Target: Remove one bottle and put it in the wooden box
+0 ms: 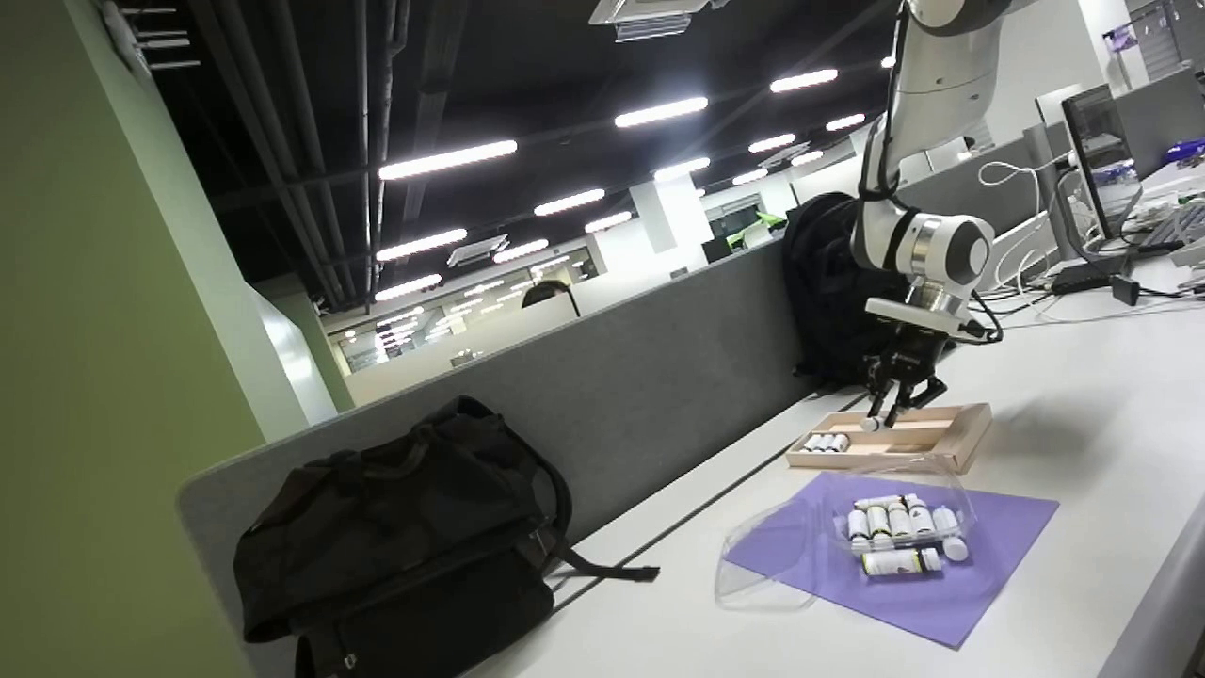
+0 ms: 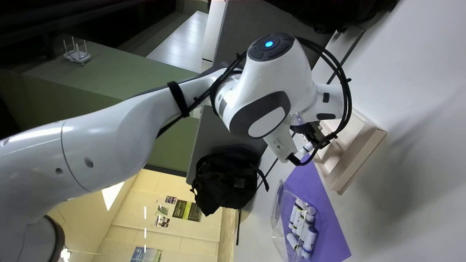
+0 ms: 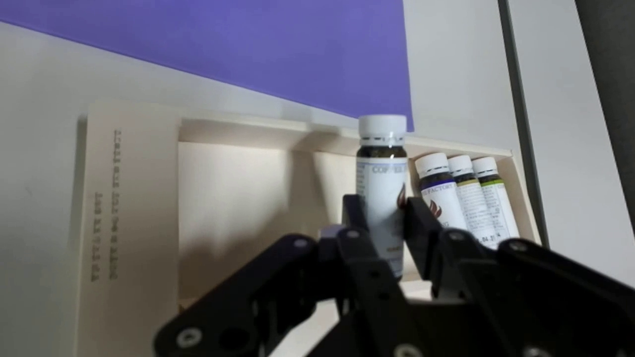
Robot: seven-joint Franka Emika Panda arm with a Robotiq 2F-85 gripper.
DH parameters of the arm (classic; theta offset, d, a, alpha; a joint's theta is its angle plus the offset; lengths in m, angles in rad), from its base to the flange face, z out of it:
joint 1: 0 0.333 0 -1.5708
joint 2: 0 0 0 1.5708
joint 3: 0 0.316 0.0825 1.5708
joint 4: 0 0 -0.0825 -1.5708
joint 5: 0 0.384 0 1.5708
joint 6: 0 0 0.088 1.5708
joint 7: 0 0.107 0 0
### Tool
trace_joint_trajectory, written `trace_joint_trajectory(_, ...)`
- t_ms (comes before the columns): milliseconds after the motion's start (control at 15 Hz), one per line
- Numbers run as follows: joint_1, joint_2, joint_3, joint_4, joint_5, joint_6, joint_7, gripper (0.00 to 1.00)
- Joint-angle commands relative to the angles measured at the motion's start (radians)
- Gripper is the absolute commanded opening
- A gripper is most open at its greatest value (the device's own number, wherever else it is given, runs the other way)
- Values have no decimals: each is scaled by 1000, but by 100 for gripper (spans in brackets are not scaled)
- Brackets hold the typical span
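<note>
Behind the white table [image 1: 1101, 377] rises a grey partition [image 1: 678, 348], and in both exterior views a black backpack [image 1: 405, 546] is in front of it. On the table lies a purple mat [image 1: 1021, 523], and just beside the mat is the wooden box [image 3: 131, 213], of pale tan colour. Over this box, the gripper [image 3: 385, 215] pinches one bottle [image 3: 381, 183]: its two fingers [image 3: 419, 218] press on the white label from opposite sides, at the lower half of the bottle as the wrist view shows it. The white cap [image 3: 382, 129] is free beyond them, and it points toward the side of the mat. Whether the bottle touches the box at any place, I cannot tell. In the wrist view, to the right of the pinched bottle, three other bottles [image 3: 471, 198] lie side by side in one end compartment of the box, with their caps directed to the same side. On the mat is a clear plastic container [image 1: 843, 490], and several more bottles [image 1: 899, 520] lie in it or beside it.
</note>
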Motion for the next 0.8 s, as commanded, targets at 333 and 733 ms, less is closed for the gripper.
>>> trace_joint_trajectory(333, -5, 64, -11, 92, -17, -20, 93, 10)
trace_joint_trajectory(733, 5, 26, -16, 63, -46, -18, 72, 65)
